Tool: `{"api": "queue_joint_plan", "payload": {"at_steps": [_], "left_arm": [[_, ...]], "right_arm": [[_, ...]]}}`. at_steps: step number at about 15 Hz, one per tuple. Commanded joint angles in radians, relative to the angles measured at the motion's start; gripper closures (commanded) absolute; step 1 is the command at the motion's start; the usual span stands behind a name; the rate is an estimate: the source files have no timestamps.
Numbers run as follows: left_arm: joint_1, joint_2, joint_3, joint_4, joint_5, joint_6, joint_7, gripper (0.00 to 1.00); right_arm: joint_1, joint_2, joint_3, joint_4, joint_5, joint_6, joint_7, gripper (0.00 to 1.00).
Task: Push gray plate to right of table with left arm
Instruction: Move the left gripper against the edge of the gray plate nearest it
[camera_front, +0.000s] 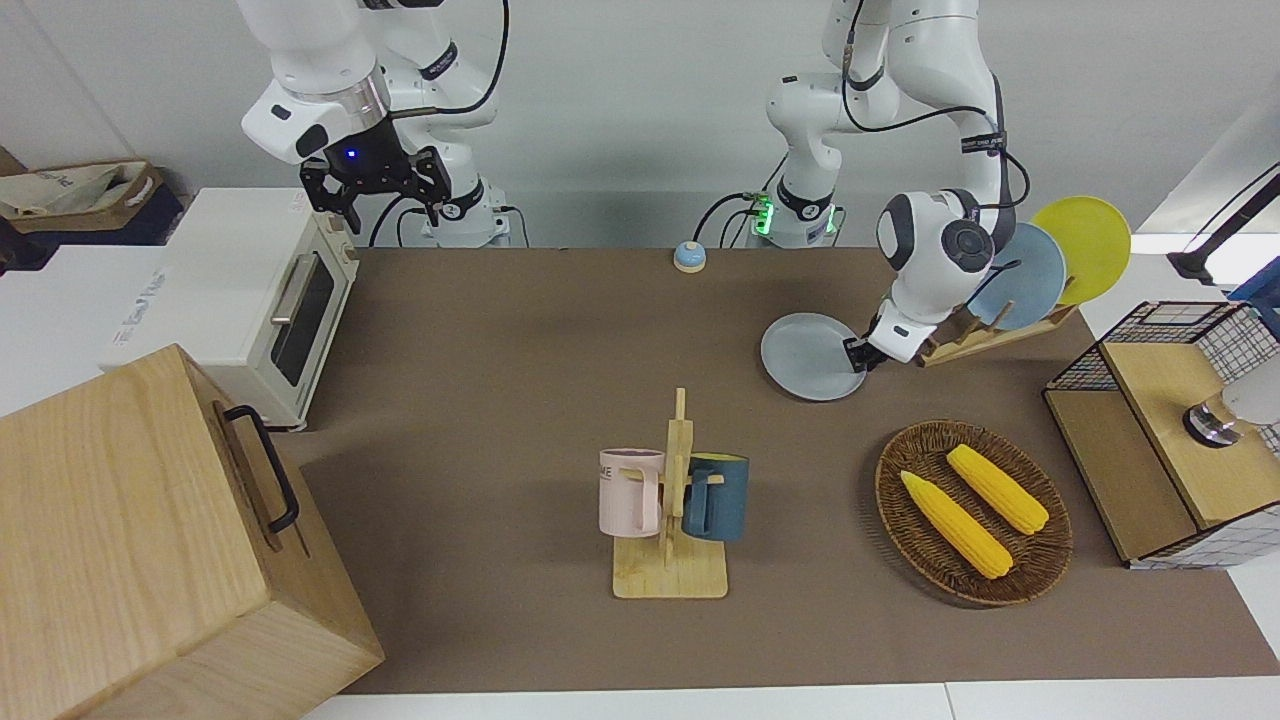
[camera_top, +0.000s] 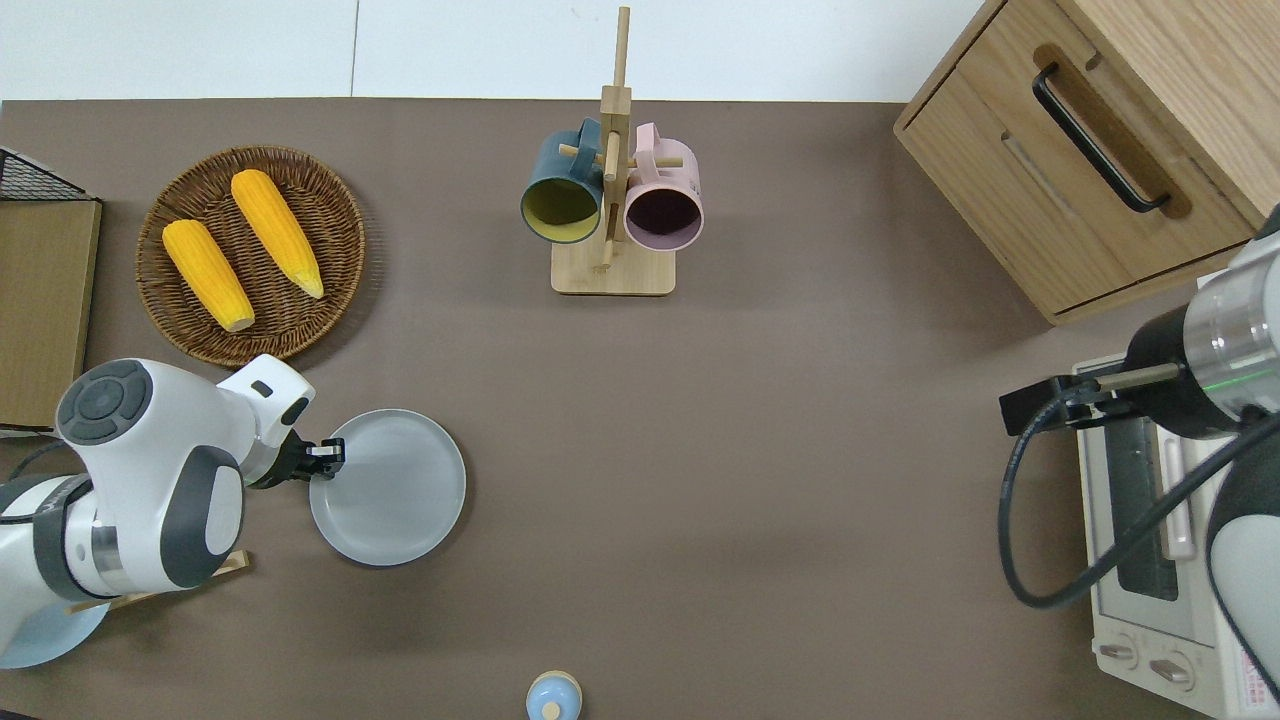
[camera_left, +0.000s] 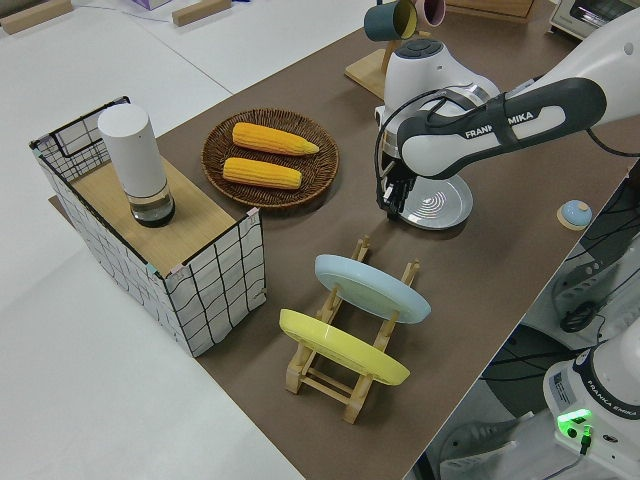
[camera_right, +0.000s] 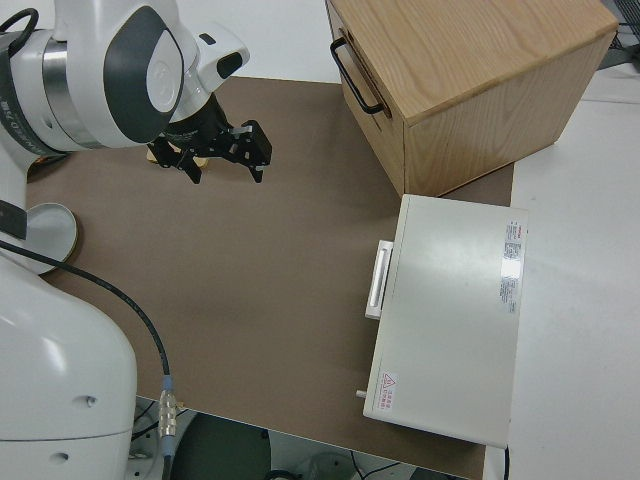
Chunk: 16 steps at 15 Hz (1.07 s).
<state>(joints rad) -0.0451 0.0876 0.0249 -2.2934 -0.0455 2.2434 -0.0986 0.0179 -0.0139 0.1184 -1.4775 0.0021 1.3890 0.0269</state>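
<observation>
**Front view first: left gripper at plate edge**

Front view: the gray plate (camera_front: 812, 356) lies flat on the table (camera_front: 500, 400), beside the wooden plate rack (camera_front: 985, 330) at the left arm's end. The left gripper (camera_front: 856, 356) sits low at the rim on the rack side. Whether its fingers are together or apart cannot be told. The right gripper (camera_front: 375, 185) is parked with its fingers apart, holding nothing.

Overhead view: the left gripper (camera_top: 324, 458) touches the plate (camera_top: 390, 487) at its edge; open tabletop lies toward the right arm's end. Count: one gray plate, one basket (camera_top: 345, 215), two corn cobs, one mug stand (camera_top: 612, 270) with two mugs, one bell (camera_top: 553, 695), one toaster oven (camera_top: 1140, 560), one wooden cabinet (camera_top: 1080, 170).

Left side view: the rack holds two plates, one sky-blue (camera_left: 372, 288) and one yellow (camera_left: 340, 347), upright and clear of the work. The gripper (camera_left: 393, 203) stands at the plate's (camera_left: 440, 205) rim.

Right side view: the right gripper (camera_right: 222, 152) hangs idle, jaws spread.
</observation>
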Motion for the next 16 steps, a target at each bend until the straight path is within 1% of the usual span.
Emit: {"api": "queue_joint_plan", "payload": {"at_steps": [1,4,5,6,8,15,16], "left_arm": [[-0.002,-0.026,0.000,-0.021,-0.013,-0.008,-0.004,0.81],[-0.002,-0.029,-0.003,-0.021,-0.013,-0.010,-0.006,0.85],[-0.007,-0.029,-0.003,-0.021,-0.013,-0.013,-0.004,0.93],[-0.007,-0.031,-0.003,-0.020,-0.013,-0.018,-0.004,0.99],[-0.009,-0.042,-0.003,-0.020,-0.013,-0.019,-0.007,1.00],[-0.010,-0.037,-0.005,-0.020,-0.013,-0.022,-0.009,1.00],[-0.030,-0.037,-0.005,-0.018,-0.014,-0.021,-0.012,1.00]], "right_arm": [[-0.019,-0.003,0.014,0.008,0.004,-0.016,0.002,0.017],[-0.019,-0.003,0.014,0.008,0.004,-0.015,0.002,0.017],[-0.019,-0.003,0.014,0.008,0.003,-0.015,0.002,0.017],[-0.019,-0.003,0.012,0.008,0.004,-0.016,0.002,0.017],[-0.019,-0.003,0.014,0.008,0.004,-0.015,0.002,0.017],[-0.019,-0.003,0.014,0.008,0.004,-0.015,0.002,0.017],[-0.019,-0.003,0.014,0.008,0.004,-0.015,0.002,0.017]]}}
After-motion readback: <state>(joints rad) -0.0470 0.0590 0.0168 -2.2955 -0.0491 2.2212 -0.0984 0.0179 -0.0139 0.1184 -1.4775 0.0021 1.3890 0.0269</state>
